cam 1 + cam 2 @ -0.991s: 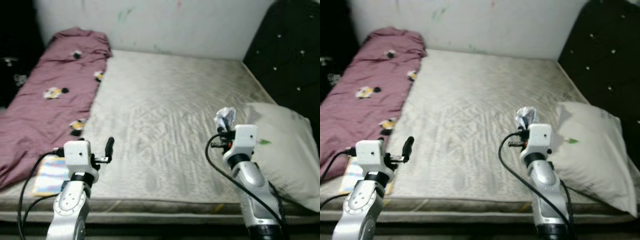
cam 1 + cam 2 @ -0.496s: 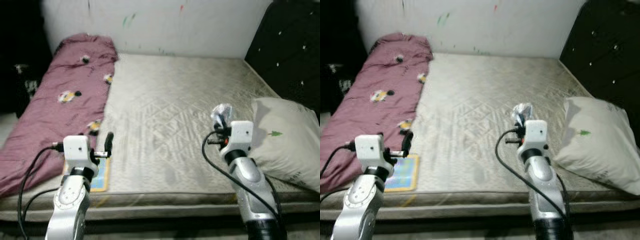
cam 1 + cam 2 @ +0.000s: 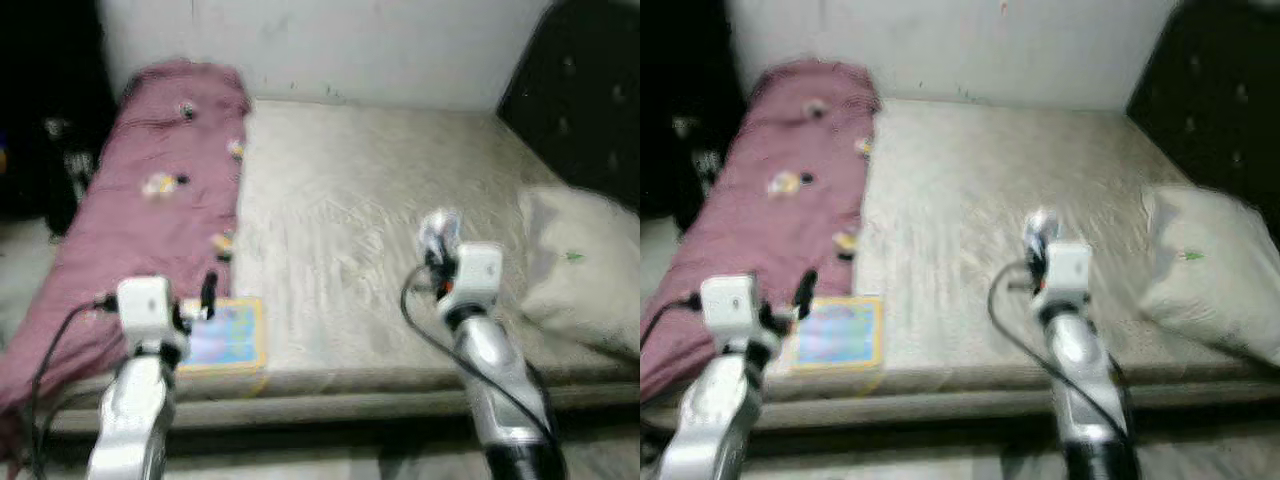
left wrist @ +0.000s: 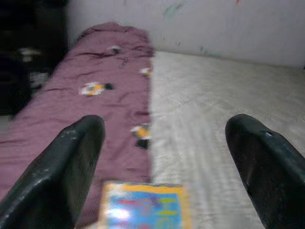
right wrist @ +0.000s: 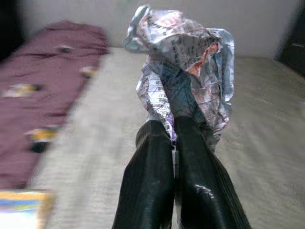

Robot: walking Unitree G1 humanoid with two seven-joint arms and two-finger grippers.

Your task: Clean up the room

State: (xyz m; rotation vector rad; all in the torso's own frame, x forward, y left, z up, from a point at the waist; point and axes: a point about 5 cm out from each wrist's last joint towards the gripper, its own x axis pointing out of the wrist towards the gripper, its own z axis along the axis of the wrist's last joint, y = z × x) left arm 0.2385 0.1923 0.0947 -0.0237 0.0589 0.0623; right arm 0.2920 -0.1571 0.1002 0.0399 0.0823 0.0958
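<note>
My right gripper (image 3: 438, 252) is shut on a crumpled ball of printed paper (image 5: 183, 81), held up above the front part of the bare mattress (image 3: 370, 200). The paper ball (image 3: 438, 230) sticks out above the wrist. My left gripper (image 4: 164, 157) is open and holds nothing; it hovers over the mattress's front left corner. Just beyond its fingers (image 4: 76, 157) lies a colourful book with a yellow border (image 3: 225, 335), flat at the mattress edge. A maroon blanket with small cartoon prints (image 3: 150, 190) stretches along the left side of the bed.
A white pillow (image 3: 580, 270) rests at the right edge of the mattress, by a dark headboard or cabinet (image 3: 590, 80). A white wall (image 3: 340, 40) runs behind the bed. Dark clutter (image 3: 50, 150) stands left of the blanket. The views are blurred.
The camera has pulled back and shifted, so more of the book now shows. Both arms have moved along with the camera; the right gripper still holds the paper.
</note>
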